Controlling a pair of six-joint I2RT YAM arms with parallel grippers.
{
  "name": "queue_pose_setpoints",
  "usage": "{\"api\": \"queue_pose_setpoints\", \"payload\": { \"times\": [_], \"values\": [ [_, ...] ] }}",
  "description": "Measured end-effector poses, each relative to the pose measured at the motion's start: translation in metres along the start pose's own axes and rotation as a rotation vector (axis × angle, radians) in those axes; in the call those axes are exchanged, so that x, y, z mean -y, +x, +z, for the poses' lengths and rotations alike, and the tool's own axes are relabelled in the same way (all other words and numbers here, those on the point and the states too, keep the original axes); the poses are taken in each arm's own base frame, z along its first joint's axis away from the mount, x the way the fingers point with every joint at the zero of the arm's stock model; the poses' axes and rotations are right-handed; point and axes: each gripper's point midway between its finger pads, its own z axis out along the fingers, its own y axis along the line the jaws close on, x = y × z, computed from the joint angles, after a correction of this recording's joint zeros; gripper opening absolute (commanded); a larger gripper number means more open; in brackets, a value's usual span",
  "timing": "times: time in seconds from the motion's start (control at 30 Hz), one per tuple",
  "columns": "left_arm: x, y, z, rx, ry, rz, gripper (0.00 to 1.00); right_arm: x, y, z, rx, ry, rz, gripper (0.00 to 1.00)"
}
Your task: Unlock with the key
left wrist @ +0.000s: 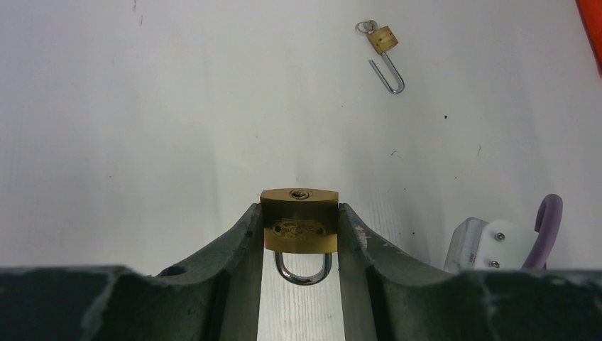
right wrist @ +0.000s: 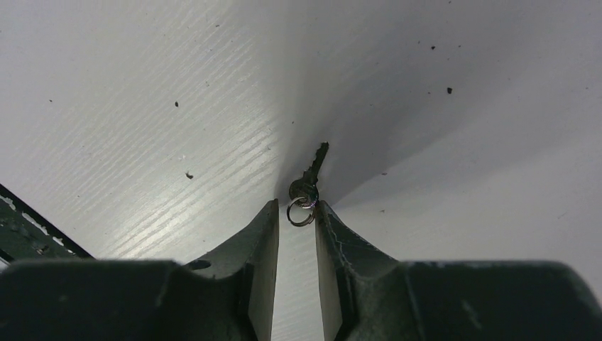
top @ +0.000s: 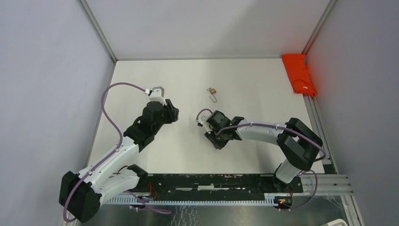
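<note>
Left pincer (left wrist: 299, 210) is clamped on a small brass padlock (left wrist: 299, 222), one finger pressed flat on each side of the body. The keyhole end faces the wrist camera and the steel loop points back between the fingers, snapped shut. In the overhead view that arm reaches toward the middle of the white tabletop (top: 263, 94).

Over to the right pincer (right wrist: 297, 207): its fingers stand a little apart, and the head of a key (right wrist: 308, 181) with its small ring sits right at the tips, blade pointing away. Pinched or merely lying on the tabletop between them? I cannot tell from here. From above, the right arm is bent in from the right, its tip aimed at the left arm, the two near each other but not touching.

Farther back lies a second padlock (top: 212, 92), loop swung open, a ring at its body. A red cloth (top: 299, 74) sits at the far right edge.
</note>
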Motion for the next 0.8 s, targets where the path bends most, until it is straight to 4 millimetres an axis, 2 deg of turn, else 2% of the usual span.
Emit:
{"api": "queue_pose_setpoints", "payload": {
  "times": [0.37,0.47,0.53,0.6,0.8],
  "values": [
    [0.000,0.000,0.000,0.000,0.000,0.000,0.02,-0.005,-0.011,0.007,0.023,-0.027,0.025,0.24],
    [0.000,0.000,0.000,0.000,0.001,0.000,0.02,-0.006,-0.014,0.009,0.028,-0.030,0.028,0.14],
    [0.000,0.000,0.000,0.000,0.001,0.000,0.02,-0.006,-0.016,0.009,0.031,-0.031,0.031,0.04],
    [0.000,0.000,0.000,0.001,0.002,-0.001,0.02,-0.006,-0.020,0.008,0.040,-0.030,0.030,0.00],
    [0.002,-0.002,0.000,0.009,0.008,-0.003,0.02,-0.003,-0.021,0.012,0.038,-0.011,0.034,0.00]
  ]
}}
